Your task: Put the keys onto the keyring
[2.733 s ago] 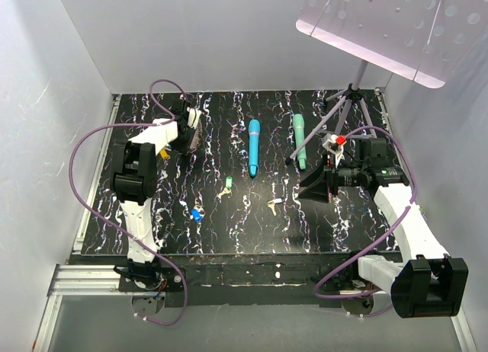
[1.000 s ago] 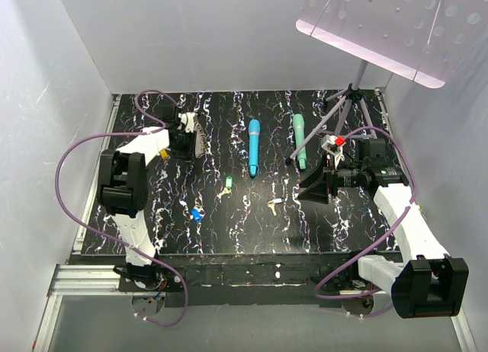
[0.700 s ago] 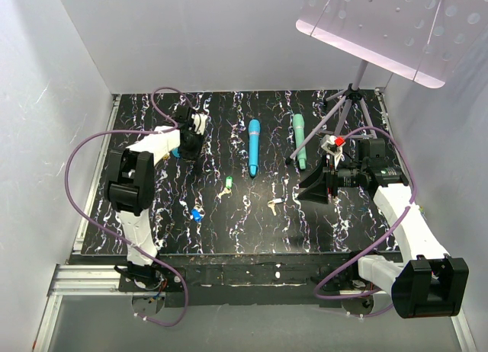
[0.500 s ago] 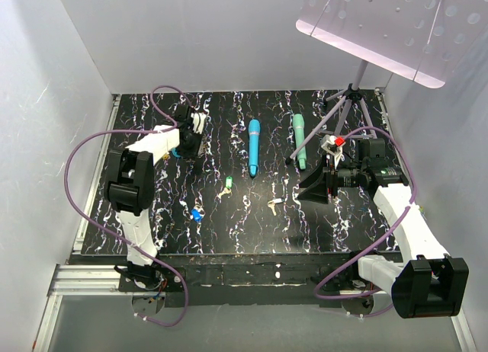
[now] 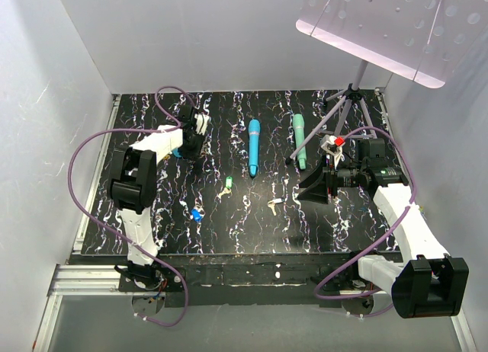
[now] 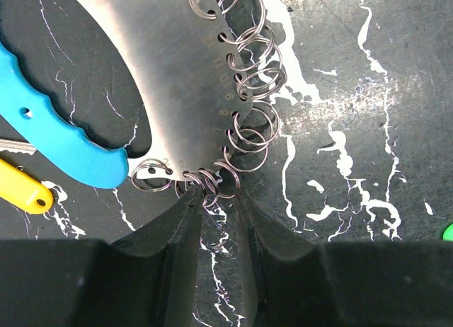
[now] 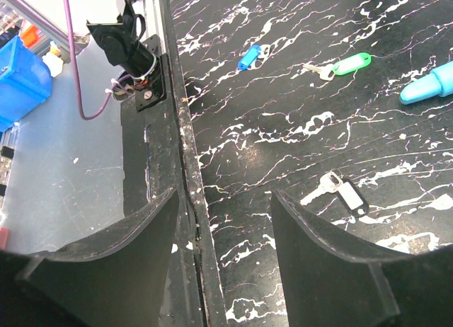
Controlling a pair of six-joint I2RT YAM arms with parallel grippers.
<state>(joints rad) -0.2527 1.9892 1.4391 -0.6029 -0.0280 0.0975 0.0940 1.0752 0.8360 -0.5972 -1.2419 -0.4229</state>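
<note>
The keyring shows in the left wrist view as a bright blue band (image 6: 60, 132) joined to a curved metal plate (image 6: 163, 79) edged with small wire rings (image 6: 249, 86). My left gripper (image 6: 214, 191) points straight at it. Its jaws stand narrowly apart, with the lowest rings at their tips; whether they pinch them I cannot tell. From above, the left gripper (image 5: 191, 139) hides most of the keyring (image 5: 177, 151). A yellow key (image 6: 25, 192) lies beside the band. Green (image 5: 225, 188), blue (image 5: 196, 213) and cream (image 5: 273, 207) keys lie mid-table. My right gripper (image 7: 223, 199) hangs open and empty above the right-middle of the table.
A long blue wand (image 5: 253, 146) and a teal wand (image 5: 299, 139) lie at the back middle. A tripod (image 5: 343, 112) carrying a perforated white panel (image 5: 381, 24) stands at the back right. White walls close in the table. A blue bin (image 7: 21, 79) sits off the table.
My left gripper has twisted and shifted slightly right and toward the front over the keyring. The right arm and the loose keys have not moved.
</note>
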